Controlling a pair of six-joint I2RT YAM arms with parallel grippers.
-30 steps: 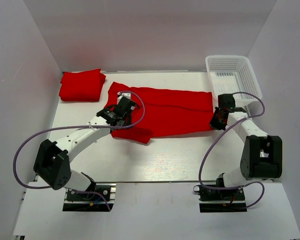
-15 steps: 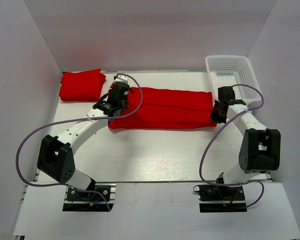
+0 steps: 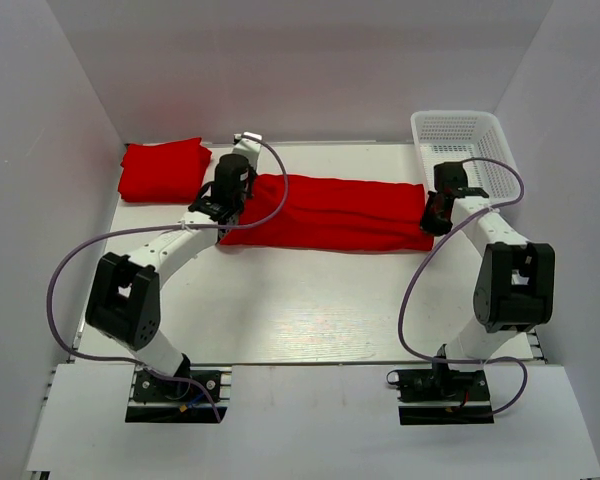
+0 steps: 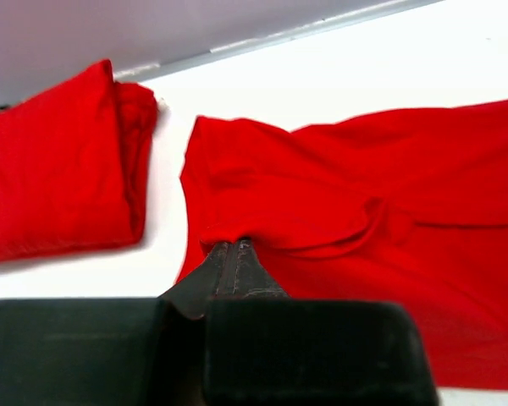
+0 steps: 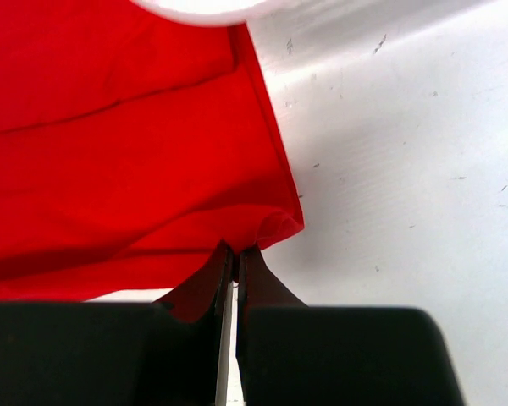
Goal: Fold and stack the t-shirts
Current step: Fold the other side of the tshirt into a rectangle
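A red t-shirt (image 3: 325,212) lies folded lengthwise as a long band across the back of the table. My left gripper (image 3: 223,205) is shut on its left end, pinching a fold of the red cloth (image 4: 322,211) between its fingertips (image 4: 224,258). My right gripper (image 3: 433,217) is shut on its right end, pinching the edge of the cloth (image 5: 152,152) near a corner. A second red t-shirt (image 3: 163,168) lies folded in a square at the back left; it also shows in the left wrist view (image 4: 55,161).
A white mesh basket (image 3: 467,150) stands at the back right, just behind my right arm. White walls close in the table at the back and both sides. Cables loop from both arms over the near half of the table.
Both grippers have moved toward the back with the cloth in them. The shirt's near edge has been drawn some way toward the back, leaving a narrower band.
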